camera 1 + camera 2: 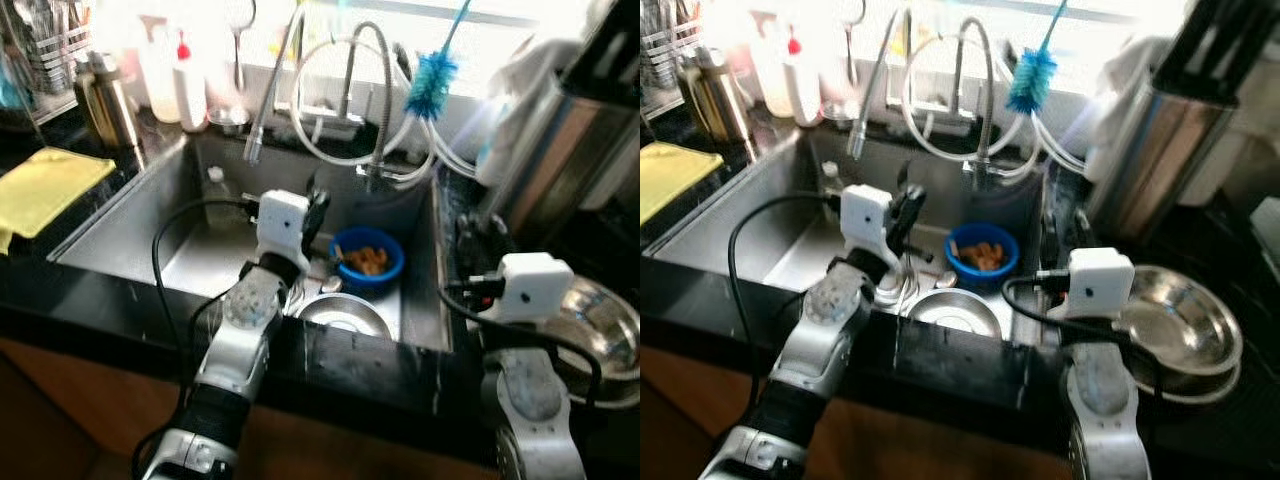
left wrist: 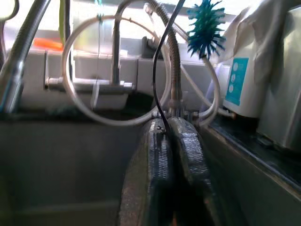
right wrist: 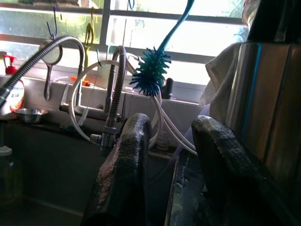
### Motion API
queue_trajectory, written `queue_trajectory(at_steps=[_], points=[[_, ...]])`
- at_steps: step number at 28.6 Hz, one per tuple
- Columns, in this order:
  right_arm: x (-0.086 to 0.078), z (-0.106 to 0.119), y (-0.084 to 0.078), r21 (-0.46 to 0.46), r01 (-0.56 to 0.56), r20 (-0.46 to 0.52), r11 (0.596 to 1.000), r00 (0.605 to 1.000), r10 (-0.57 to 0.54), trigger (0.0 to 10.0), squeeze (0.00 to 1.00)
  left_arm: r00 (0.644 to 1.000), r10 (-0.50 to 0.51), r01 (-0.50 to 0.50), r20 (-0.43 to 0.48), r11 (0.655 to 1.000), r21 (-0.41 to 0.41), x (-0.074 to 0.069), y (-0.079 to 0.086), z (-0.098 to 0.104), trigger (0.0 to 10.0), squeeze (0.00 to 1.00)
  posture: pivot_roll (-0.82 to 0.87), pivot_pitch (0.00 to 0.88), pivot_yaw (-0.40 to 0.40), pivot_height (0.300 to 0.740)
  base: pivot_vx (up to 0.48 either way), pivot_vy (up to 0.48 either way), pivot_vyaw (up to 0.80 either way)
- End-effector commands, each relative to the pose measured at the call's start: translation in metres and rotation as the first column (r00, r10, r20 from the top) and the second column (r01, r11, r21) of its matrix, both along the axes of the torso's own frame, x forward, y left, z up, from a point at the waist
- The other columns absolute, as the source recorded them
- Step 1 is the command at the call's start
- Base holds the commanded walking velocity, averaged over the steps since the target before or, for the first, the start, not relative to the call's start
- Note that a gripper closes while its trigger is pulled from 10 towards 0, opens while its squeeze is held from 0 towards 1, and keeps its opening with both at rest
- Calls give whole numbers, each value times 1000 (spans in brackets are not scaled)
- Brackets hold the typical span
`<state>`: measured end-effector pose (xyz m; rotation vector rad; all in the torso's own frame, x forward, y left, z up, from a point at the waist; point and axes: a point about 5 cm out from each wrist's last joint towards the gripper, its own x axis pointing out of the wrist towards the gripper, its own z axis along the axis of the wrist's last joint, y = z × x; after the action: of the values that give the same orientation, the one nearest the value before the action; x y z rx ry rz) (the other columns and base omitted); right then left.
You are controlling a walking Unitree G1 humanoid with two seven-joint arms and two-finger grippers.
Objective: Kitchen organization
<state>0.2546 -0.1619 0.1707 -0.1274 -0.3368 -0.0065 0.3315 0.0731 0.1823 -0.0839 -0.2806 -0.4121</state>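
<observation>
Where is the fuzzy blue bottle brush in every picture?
Left eye view: blue bottle brush hangs at the window, upper right of middle.
Right eye view: upper middle.
Left wrist view: top, right of middle.
Right wrist view: upper middle.
Shared landmark: curved faucet beside it.

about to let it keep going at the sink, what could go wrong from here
The left gripper is shut and sits at about the height of the sink's rim, well clear of the blue bowl of food scraps and the steel bowl; a blind move could tip either one. Loops of white hose hang round the faucet, where an arm's black cable could snag. The right gripper is open beside the stacked steel bowls on the counter and might knock them.
</observation>
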Motion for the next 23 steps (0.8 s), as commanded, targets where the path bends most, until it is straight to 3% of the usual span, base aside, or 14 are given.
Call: queue_trajectory(at_steps=[1, 7, 9, 13, 19, 20, 23], points=[[0, 3, 1, 6, -4, 5, 1000, 1000, 4, 10000, 0, 998, -18, 17, -63, 1000, -8, 1, 0, -9, 10000, 0, 77, 26, -73, 740, 0, 0, 0], [0, 2, 3, 7, -5, 5, 1000, 1000, 5, 10000, 0, 978, -75, 89, -197, 994, 61, 4, -12, -28, 10000, 0, 75, 26, -70, 740, 0, 0, 0], [0, 2, 3, 8, -4, 5, 1000, 1000, 4, 10000, 0, 976, -77, 92, -205, 994, 64, 5, -14, -30, 10000, 0, 78, 25, -71, 740, 0, 0, 0], [0, 2, 2, 6, -2, 5, 1000, 1000, 2, 10000, 0, 969, -61, 62, -240, 998, -6, 11, -23, -33, 10000, 0, 68, 22, -69, 740, 0, 0, 0], [-1, 1, 1, 4, 3, 4, 1000, 1000, -3, 10000, 0, 970, -33, 30, -242, 999, -18, 16, -31, -32, 10000, 0, 68, 22, -71, 740, 0, 0, 0], [-1, 1, 1, 4, 2, 3, 1000, 1000, -2, 10000, 0, 970, -29, 26, -241, 1000, -16, 16, -32, -32, 10000, 1000, 68, 22, -71, 740, 0, 0, 0], [-1, 1, 2, 4, 2, 3, 1000, 1000, -2, 10000, 0, 971, -29, 22, -237, 999, -31, 19, -35, -28, 10000, 1000, 67, 21, -69, 740, 0, 0, 0]])
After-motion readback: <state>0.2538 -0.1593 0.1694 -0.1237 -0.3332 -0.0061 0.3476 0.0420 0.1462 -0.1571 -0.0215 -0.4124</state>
